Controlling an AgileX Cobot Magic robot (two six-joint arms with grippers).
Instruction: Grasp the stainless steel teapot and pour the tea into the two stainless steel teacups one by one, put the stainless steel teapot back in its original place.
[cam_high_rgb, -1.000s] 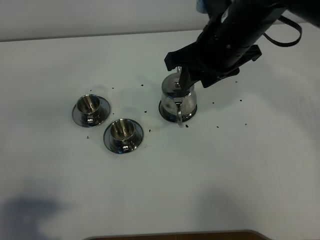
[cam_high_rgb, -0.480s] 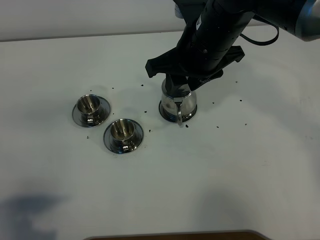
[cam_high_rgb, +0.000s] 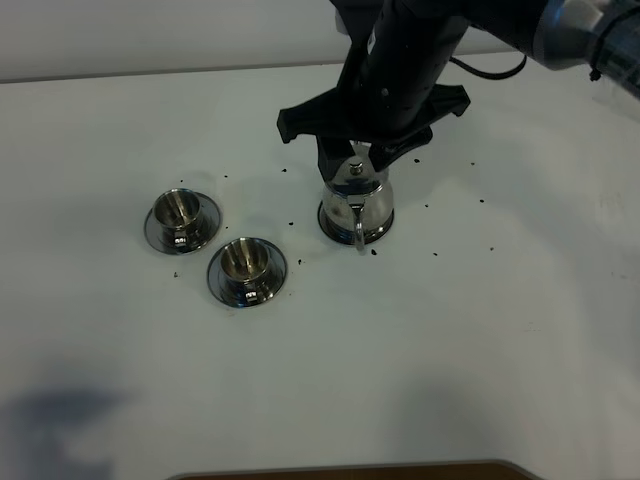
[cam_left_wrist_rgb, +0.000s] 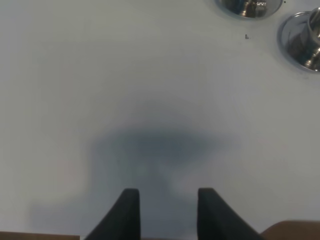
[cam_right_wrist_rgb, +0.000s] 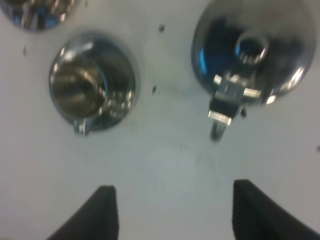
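Observation:
The stainless steel teapot (cam_high_rgb: 357, 203) stands upright on its round saucer (cam_high_rgb: 325, 224) at mid-table, loop handle toward the front. My right gripper (cam_high_rgb: 357, 158) is open and hangs high above the table, short of the teapot, not touching it. In the right wrist view the teapot (cam_right_wrist_rgb: 252, 55) lies ahead of the open gripper (cam_right_wrist_rgb: 177, 215), whose fingers (cam_right_wrist_rgb: 102, 212) are empty. The two steel teacups (cam_high_rgb: 180, 214) (cam_high_rgb: 247, 263) stand on saucers to the left. My left gripper (cam_left_wrist_rgb: 167, 212) is open and empty over bare table, with both cups (cam_left_wrist_rgb: 248, 6) (cam_left_wrist_rgb: 302, 37) far ahead of it.
Small dark specks (cam_high_rgb: 435, 252) are scattered on the white table (cam_high_rgb: 480, 350) around the teapot. The nearer cup (cam_right_wrist_rgb: 92, 85) also shows in the right wrist view. A brown table edge (cam_high_rgb: 350, 470) runs along the front.
My right arm has shifted slightly left, its open fingers short of the teapot. The teapot, the cups and the left arm have not moved.

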